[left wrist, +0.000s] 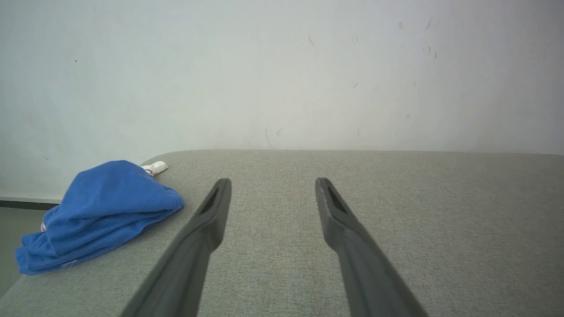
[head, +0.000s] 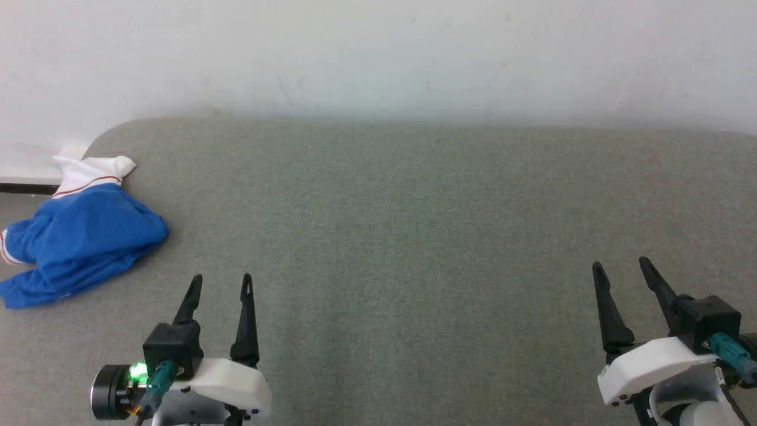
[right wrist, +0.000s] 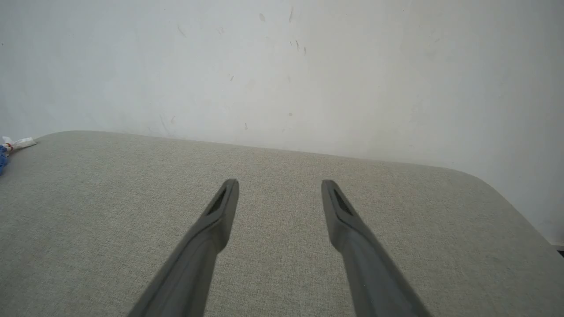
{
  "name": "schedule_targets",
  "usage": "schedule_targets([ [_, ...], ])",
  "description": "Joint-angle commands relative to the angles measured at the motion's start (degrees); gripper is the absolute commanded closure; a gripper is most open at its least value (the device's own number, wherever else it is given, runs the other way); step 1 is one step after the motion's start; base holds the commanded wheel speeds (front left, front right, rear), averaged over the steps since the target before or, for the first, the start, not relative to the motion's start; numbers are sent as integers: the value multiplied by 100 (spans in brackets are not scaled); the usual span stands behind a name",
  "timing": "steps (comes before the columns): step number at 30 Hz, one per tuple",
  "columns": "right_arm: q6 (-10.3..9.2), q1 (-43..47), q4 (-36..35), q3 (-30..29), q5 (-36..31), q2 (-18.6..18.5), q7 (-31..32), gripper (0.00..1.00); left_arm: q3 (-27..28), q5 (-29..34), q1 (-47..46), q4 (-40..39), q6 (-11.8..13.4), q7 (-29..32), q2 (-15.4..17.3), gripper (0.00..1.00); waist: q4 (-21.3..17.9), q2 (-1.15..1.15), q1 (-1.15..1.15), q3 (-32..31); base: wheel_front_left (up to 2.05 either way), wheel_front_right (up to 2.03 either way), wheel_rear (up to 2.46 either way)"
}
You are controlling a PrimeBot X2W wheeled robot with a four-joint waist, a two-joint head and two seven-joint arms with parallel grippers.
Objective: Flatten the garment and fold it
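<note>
You have the garment, a blue T-shirt with a white sleeve edged by a thin red stripe, lying crumpled in a heap at the left edge of the grey cloth-covered table, near its far corner. Your left gripper is near the heap, apart from it, with its fingers spread wide and holding nothing. Your right gripper is well apart at the table's right side, fingers equally wide and empty. Both point toward the white wall.

The garment is cut off by the head view's left edge. Its bunched folds hide the front, perhaps a sleeve.
</note>
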Motion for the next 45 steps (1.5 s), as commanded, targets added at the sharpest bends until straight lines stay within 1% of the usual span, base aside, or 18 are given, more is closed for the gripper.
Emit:
schedule_targets([
  [1,-4,-15,40,-32,25,9,-72,0,1,-29,51,-26,51,-78,-11,0,98,0,0,-6,0,0,0],
  [20,-6,-127,229,111,-14,14,-299,0,45,-163,155,-103,173,-305,-17,0,884,0,0,11,0,0,0],
  [32,-7,-171,348,291,5,16,-432,0,81,-206,233,-113,214,-449,-20,0,1439,0,0,-34,0,0,0],
  [45,-8,-212,514,385,81,19,-589,0,89,-233,354,-81,244,-604,-23,0,1945,0,0,-87,0,0,0],
])
